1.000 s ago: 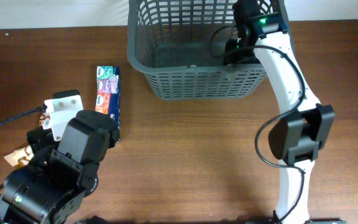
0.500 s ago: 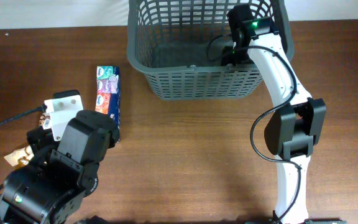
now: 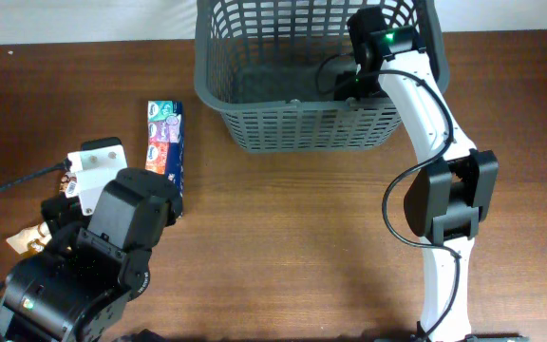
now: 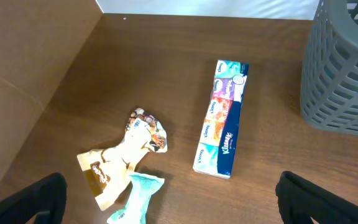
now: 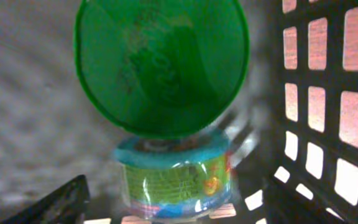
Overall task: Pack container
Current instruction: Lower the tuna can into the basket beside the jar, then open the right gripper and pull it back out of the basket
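Note:
The container is a large dark grey lattice basket (image 3: 292,123) at the back of the table; its side also shows in the left wrist view (image 4: 347,68). My right gripper (image 3: 354,81) reaches down inside it near the right wall (image 5: 328,93). In the right wrist view a green-lidded jar (image 5: 166,68) sits on the basket floor between the right gripper's fingers (image 5: 176,202), which stand wide apart and clear of it. My left gripper (image 4: 169,196) is open and empty above the table's left side.
A long pack of tissues (image 3: 164,142) lies left of the basket, also in the left wrist view (image 4: 222,124). A brown and white snack wrapper (image 4: 123,155) and a teal packet (image 4: 138,199) lie under the left gripper.
The right arm shifted slightly lower inside the basket over the last second and is still moving slowly. The left arm has not moved.

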### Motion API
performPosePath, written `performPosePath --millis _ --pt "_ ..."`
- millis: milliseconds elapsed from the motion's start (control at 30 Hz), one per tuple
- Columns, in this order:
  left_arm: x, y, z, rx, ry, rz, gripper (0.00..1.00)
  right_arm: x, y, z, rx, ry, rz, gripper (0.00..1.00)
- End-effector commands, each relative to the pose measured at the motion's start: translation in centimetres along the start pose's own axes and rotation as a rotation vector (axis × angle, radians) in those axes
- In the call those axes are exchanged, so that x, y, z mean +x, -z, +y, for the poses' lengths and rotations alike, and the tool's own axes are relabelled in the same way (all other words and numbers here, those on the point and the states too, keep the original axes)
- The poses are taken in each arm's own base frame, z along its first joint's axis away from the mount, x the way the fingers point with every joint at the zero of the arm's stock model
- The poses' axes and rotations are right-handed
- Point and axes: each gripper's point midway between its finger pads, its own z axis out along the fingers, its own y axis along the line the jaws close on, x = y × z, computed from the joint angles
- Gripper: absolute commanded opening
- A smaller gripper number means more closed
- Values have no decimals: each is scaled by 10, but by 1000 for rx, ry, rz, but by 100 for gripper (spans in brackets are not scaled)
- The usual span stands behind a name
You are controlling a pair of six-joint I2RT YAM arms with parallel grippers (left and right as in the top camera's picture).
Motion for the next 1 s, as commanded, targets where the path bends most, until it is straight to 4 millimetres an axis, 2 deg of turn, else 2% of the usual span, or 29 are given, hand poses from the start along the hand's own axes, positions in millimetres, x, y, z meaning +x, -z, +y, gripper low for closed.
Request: performPosePath --millis 0,200,333,433,567,700,833,967 --pt "-2 1 0 8 4 0 99 2 -2 0 5 -1 10 86" --pt "-2 1 0 8 5 0 100 3 1 0 -1 26 13 92" --pt "-2 1 0 8 5 0 100 -4 24 2 -14 35 -21 93" --pt "-2 1 0 8 4 0 100 -17 58 4 -40 34 -93 94" --pt "-2 1 0 8 4 0 100 -35 122 7 -88 25 -229 98" --pt "-2 1 0 8 5 0 100 -45 186 2 -137 7 -378 99" --pt "-2 1 0 8 5 0 100 -44 236 -20 -130 -30 -505 99" --pt "-2 1 0 8 5 0 100 -42 265 -67 -7 -114 -587 99"
